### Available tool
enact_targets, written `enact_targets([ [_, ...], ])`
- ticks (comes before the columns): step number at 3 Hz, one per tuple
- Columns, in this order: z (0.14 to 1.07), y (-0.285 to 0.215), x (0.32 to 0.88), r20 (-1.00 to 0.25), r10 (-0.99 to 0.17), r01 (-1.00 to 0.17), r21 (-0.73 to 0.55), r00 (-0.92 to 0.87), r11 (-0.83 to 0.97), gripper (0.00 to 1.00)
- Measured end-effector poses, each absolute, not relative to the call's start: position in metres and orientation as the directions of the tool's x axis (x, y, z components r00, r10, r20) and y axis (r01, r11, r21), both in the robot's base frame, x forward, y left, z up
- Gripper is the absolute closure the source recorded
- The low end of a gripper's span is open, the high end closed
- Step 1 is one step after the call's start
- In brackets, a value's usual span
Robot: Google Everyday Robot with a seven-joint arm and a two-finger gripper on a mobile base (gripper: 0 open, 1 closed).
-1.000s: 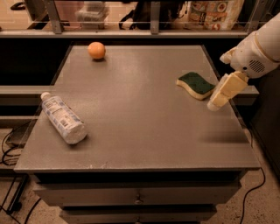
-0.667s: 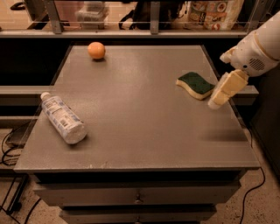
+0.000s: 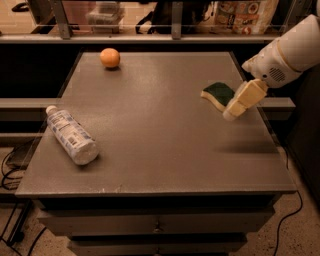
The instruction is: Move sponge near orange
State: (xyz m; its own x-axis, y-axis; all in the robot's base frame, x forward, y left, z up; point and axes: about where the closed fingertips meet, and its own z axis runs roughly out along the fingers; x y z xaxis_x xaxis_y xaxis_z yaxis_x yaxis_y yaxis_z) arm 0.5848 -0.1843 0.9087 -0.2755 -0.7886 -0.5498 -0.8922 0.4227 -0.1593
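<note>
The sponge (image 3: 217, 93), dark green on top with pale yellow foam below, lies flat near the right edge of the grey table (image 3: 155, 130). The orange (image 3: 110, 57) sits at the table's far left corner, well away from the sponge. My gripper (image 3: 235, 109), with pale yellow fingers on a white arm, hangs just right of and slightly in front of the sponge, its tip close to the sponge's near right edge. It holds nothing that I can see.
A clear plastic water bottle (image 3: 71, 134) lies on its side near the table's left edge. A shelf with packaged goods (image 3: 240, 15) runs behind the table. Cables (image 3: 10, 165) lie on the floor at left.
</note>
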Motion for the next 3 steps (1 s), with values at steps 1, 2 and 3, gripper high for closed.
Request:
enact_targets([
  [1,0.894,-0.175,0.602,-0.580,-0.757,-0.879,-0.139,-0.301,0.456,0.00],
  [2,0.877,-0.170,0.621,-0.584,-0.740,-0.867,-0.119,-0.333,0.484,0.00],
  [3,0.860,-0.169,0.637,-0.582,-0.726,-0.856,-0.096,-0.365,0.508,0.00],
])
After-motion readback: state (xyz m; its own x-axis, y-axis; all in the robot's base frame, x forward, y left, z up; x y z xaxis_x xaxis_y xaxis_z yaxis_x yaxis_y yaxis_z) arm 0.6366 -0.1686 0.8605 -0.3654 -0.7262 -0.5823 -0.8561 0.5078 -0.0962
